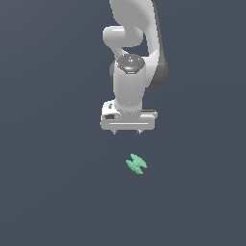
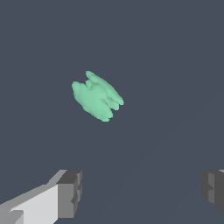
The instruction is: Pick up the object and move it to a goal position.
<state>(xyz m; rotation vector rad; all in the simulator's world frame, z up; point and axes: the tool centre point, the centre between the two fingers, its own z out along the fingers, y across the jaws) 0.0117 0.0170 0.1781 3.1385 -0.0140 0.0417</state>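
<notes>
1. Over on the exterior view's left there is only the plain dark slate-grey worktop [image 1: 53, 192], flat and uniform.
2. Moving to the centre, the glossy white jointed robot arm [image 1: 129, 72] hangs down from the top of the picture, its wrist pointing straight down.
3. At the arm's end sits the white box-shaped gripper [image 1: 127, 132], held above the surface, with only two short stubs showing under its body in the exterior view.
4. The wrist view settles it: the fingers [image 2: 69, 192] are spread wide, one grey pad at each side of the picture, with bare surface between them and nothing pinched.
5. Just to the exterior view's right of the gripper's centre line, and lower in that picture, lies the small mint-green spool-like object [image 1: 136, 164] with short prongs flaring at both ends.
6. It rests on the worktop, lying at a slant, apart from the gripper and not touched by either finger.
7. In the wrist view the same green piece [image 2: 96, 96] sits clear of both pads, outside the gap between them.
8. Further to the exterior view's right, just more dark grey surface.
</notes>
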